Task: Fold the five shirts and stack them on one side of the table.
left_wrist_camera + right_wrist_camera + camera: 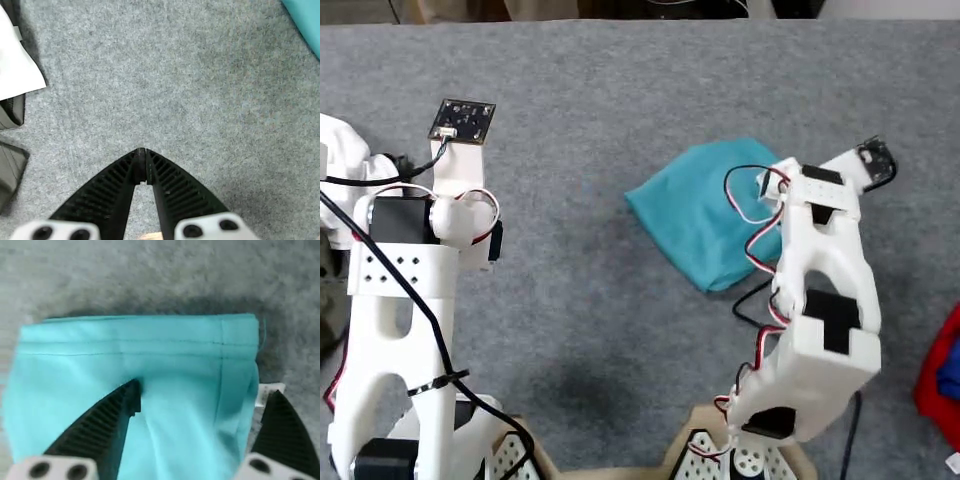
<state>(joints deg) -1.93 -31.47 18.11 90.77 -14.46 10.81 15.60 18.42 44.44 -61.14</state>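
shirt: teal folded cotton shirt (pixel 705 215) lies flat on grey felt desk (pixel 620 90) | right claw (pixel 204 390): wide open over the shirt's side edge, holding nothing (contact unclear) | left claw (pixel 141 165): pinched closed, empty, well apart from teal shirt, above bare felt | white crumpled cloth (pixel 340 150): beyond left claw from shirt

The shirt (pixel 705 215) lies on the table (pixel 600 100), right of centre. The right arm (pixel 820 330) stands over the shirt's right part, and the right gripper (pixel 202 395) straddles 1 end of it. The left arm (pixel 400 300) stands at the table's left, with the left gripper (pixel 142 165) over bare table, well apart from the shirt. 1 cloth heap (pixel 340 150) lies at the left edge beside that arm. Another heap (pixel 940 375) lies at the right edge.
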